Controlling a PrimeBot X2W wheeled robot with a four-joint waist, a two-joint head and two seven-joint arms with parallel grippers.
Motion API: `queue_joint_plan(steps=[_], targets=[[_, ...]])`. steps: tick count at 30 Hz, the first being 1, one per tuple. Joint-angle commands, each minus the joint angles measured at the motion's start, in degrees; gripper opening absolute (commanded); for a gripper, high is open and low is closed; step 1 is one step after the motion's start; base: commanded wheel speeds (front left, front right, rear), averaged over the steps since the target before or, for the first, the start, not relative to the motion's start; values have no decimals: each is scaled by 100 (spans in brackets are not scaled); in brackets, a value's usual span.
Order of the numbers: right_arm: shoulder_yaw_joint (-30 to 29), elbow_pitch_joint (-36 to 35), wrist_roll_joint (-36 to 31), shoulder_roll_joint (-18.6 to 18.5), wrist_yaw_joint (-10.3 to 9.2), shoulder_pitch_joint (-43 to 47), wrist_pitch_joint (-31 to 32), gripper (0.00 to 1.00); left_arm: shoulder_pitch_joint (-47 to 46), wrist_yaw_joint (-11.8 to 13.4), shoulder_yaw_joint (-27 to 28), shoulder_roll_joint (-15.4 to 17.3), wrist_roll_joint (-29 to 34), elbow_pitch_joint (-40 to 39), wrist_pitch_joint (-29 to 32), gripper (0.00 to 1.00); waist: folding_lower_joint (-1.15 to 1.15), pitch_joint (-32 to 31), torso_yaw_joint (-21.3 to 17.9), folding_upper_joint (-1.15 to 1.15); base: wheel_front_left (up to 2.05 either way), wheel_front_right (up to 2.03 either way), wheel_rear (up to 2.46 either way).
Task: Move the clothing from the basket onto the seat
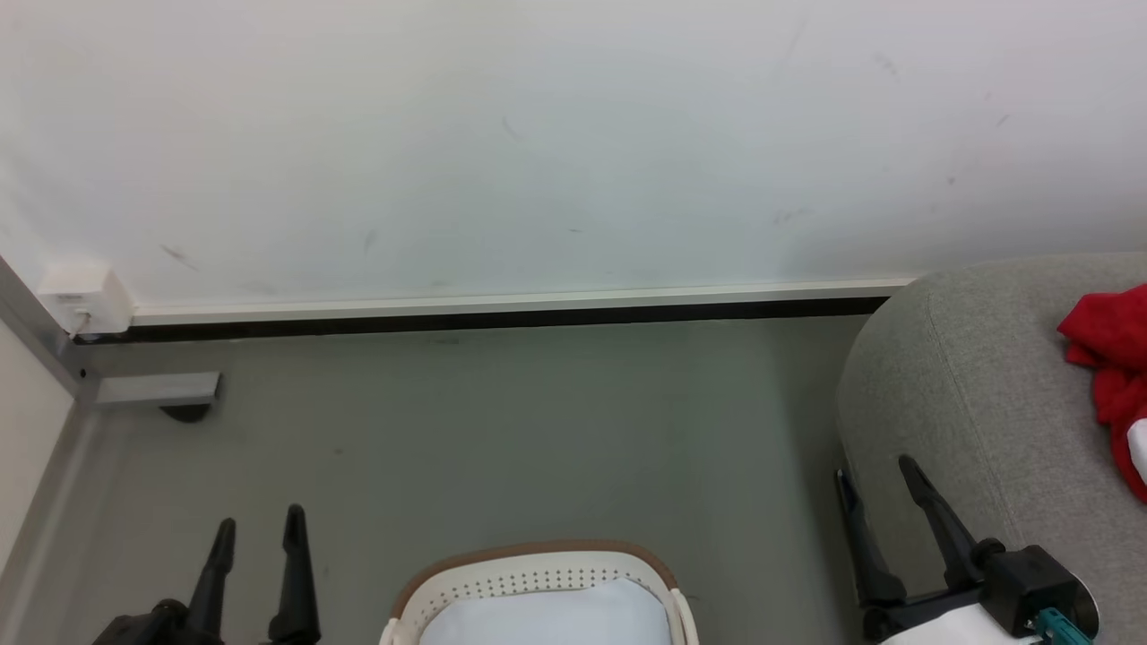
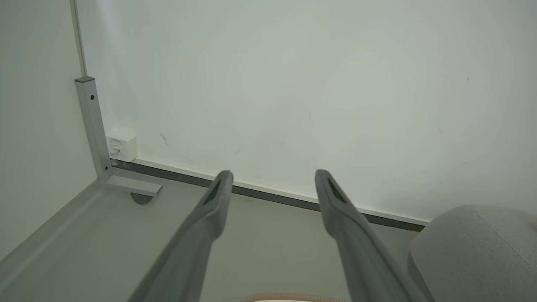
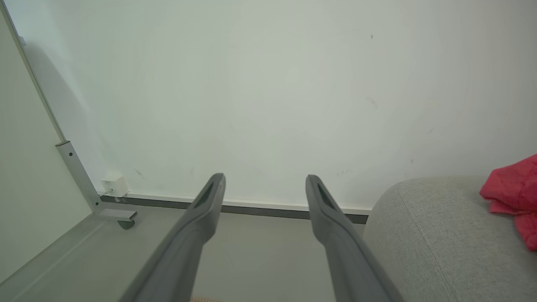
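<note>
Two dark fingers of the left gripper (image 1: 260,520) stood apart and empty at the lower left of the head view, over the grey floor (image 1: 502,421). Just to their right, the basket (image 1: 538,548) sat on that floor at the bottom edge, its brown rim, hole-dotted cream wall and pale inner surface showing, its near part cut off by the frame. At the lower right, the right gripper (image 1: 874,468) also had its fingers spread wide with nothing between them, leaning up and to the left in front of the rounded end of the seat (image 1: 968,385). The clothing (image 1: 1111,358) lay bunched on top of the seat at the far right edge, bright red with a patch of white at its lower end, well apart from both grippers and from the basket. Both wrist views looked past parted fingers toward a scuffed white wall (image 1: 573,134). A small white box (image 1: 81,296) sat at the wall's foot in the left corner, beside a grey metal post (image 2: 90,126).
</note>
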Motion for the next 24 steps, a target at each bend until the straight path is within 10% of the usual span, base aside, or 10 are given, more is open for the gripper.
queue_joint_plan(steps=[1, 19, 20, 24], targets=[[-12, 8, 15, -9, -15, -87, -17, 100, -56, -31, 22, -12, 55, 18, -2, 100, 0, 6, -7, 0, 0, 0, 0], [42, 122, 90, 55, -15, -187, -19, 100, -210, -425, 390, -283, 377, 250, -2, 100, 0, 22, -7, 0, 0, 0, 0], [54, 116, 60, 47, 0, -130, 0, 0, -167, -413, 379, -294, 352, 250, 0, 0, 1, 23, -6, 0, 0, 0, 0], [59, 235, 172, 47, 0, 18, 26, 0, -139, -417, 389, -343, 247, 435, 55, 0, 1, 22, -2, 0, 0, 0, 0]])
